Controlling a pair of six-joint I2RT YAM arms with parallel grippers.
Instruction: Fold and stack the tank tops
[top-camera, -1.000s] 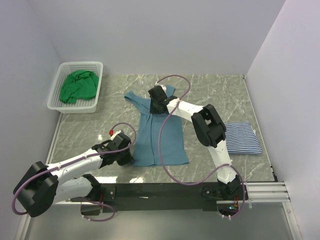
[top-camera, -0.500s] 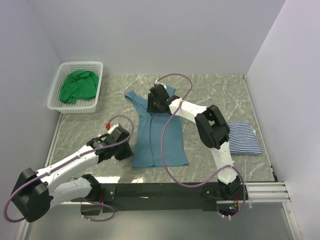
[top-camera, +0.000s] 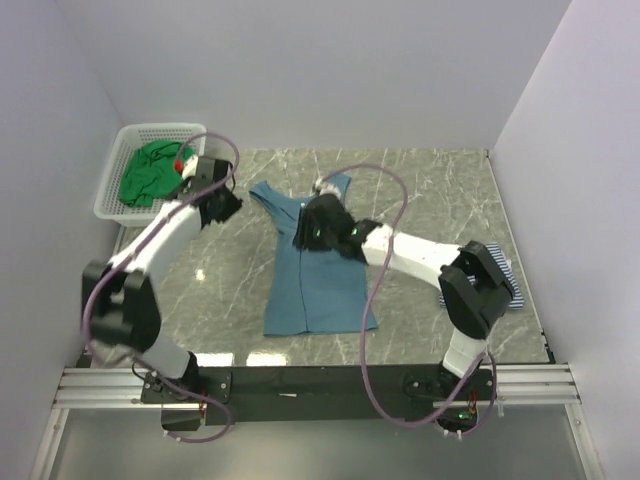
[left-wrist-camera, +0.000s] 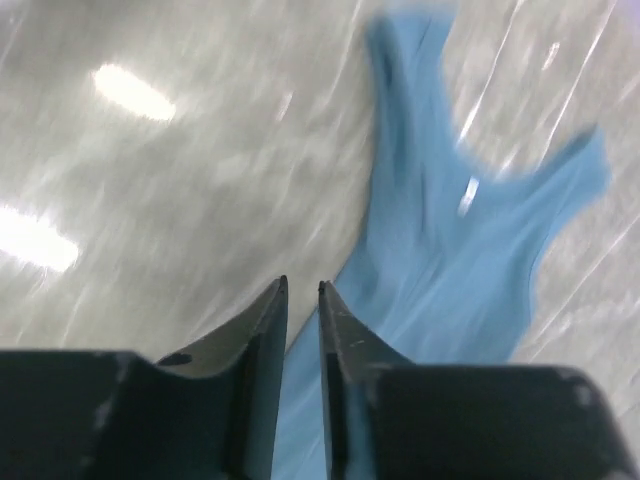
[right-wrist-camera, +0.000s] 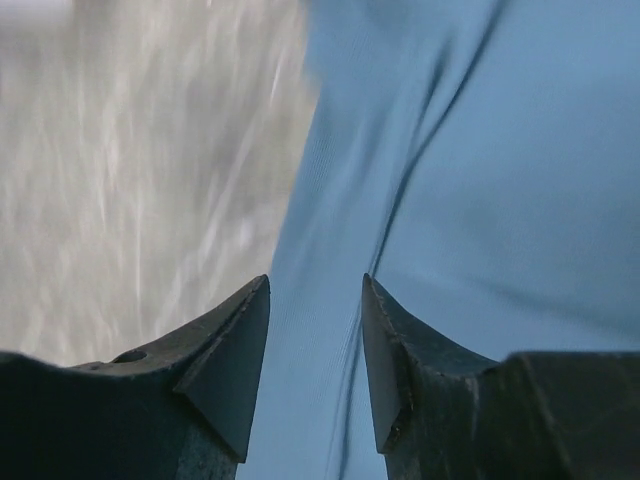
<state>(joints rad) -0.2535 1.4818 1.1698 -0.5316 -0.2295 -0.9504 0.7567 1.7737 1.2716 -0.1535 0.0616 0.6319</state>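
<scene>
Teal tank top (top-camera: 320, 290) flat on table (top-camera: 430, 185)

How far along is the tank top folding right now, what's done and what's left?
Done: the striped top, partly hidden behind the right arm, looks folded at the far right. In hand: the teal top lies flat in the middle, the right gripper open just over it, gripping nothing. Left: the green top sits crumpled in the basket, with the left gripper nearly closed near it; nothing is stacked yet.
</scene>
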